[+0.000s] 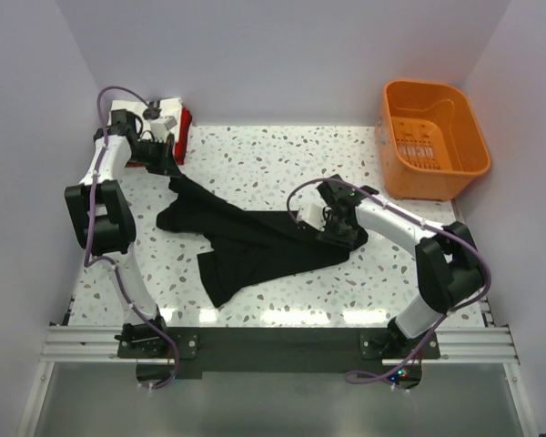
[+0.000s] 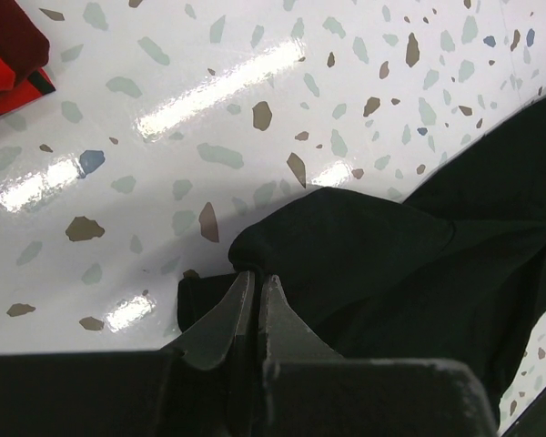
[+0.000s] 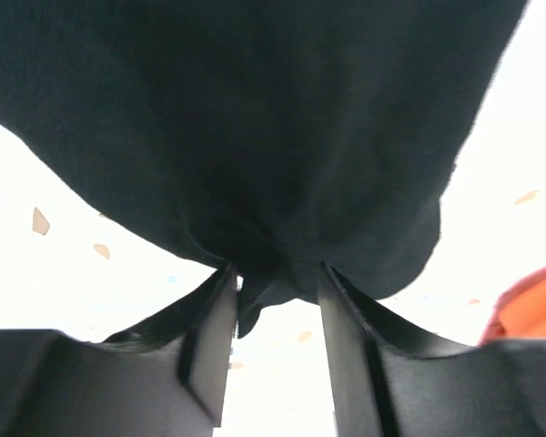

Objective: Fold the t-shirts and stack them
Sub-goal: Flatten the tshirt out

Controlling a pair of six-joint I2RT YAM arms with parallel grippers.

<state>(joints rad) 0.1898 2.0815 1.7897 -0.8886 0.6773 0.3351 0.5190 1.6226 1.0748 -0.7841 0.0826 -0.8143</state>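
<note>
Black t-shirt seen crumpled, unfolded, stretched between both claws. Left claw clamped shut on shirt edge at its fingertips. Right claw partly open, shirt fold straddled between its fingers; firm hold not confirmed. Red t-shirt lies beyond left claw. Step judged: spreading shirt flat. Next needed: right pinch completed, cloth drawn taut.

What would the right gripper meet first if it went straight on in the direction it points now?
The black t-shirt. Its cloth bunches right at the fingers of the right gripper, so any advance presses into it at once. What lies behind the cloth is hidden.
</note>
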